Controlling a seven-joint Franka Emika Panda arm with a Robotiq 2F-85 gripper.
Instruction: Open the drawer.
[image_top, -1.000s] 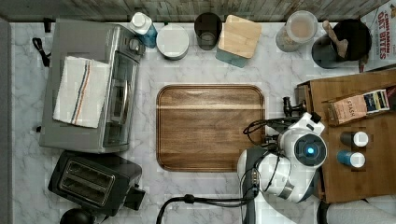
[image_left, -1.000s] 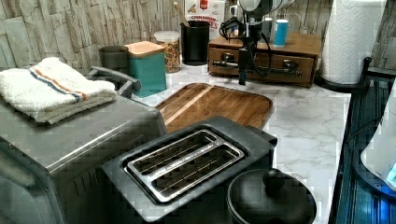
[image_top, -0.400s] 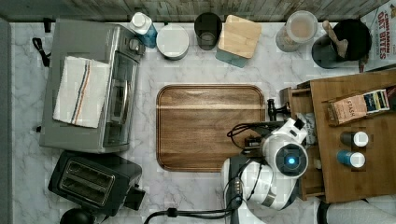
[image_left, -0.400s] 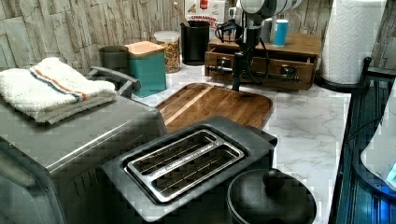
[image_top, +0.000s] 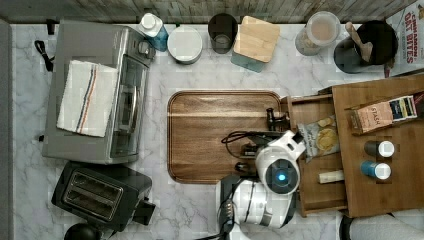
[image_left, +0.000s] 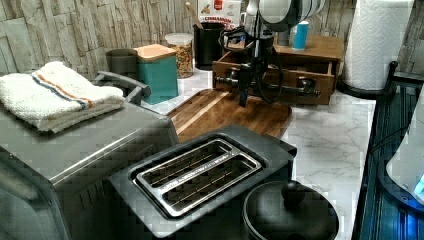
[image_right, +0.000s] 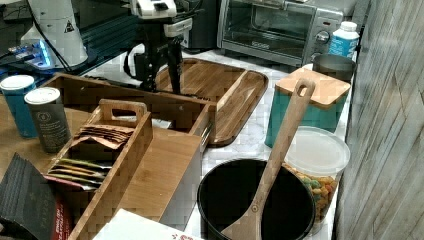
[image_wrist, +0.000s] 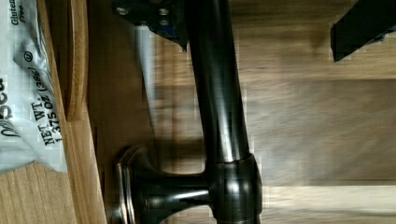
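The drawer (image_top: 313, 196) stands pulled out of the wooden box cabinet (image_top: 395, 200) toward the top view's left, its front (image_left: 280, 79) over the edge of the wooden tray. Inside lie a snack bag (image_top: 322, 140) and a small stick. My gripper (image_left: 248, 93) points down at the black bar handle (image_left: 287, 90). In the wrist view the handle (image_wrist: 218, 102) runs between my two fingers, close against one finger (image_wrist: 144, 10), with a wide gap to the other (image_wrist: 362, 25). The gripper (image_wrist: 254, 21) is open, hooked around the bar rather than clamped on it.
A rounded wooden tray (image_top: 210, 135) lies on the marble counter beside the drawer front. A toaster oven (image_top: 100, 90) with a towel and a toaster (image_top: 100, 195) stand at the top view's left. Jars, a teal canister (image_top: 255, 42) and a utensil pot (image_top: 367, 45) line the back wall.
The drawer has slid out further toward the top view's left, from nearly closed to well open. My gripper moved the same way with the handle, over the tray's edge.
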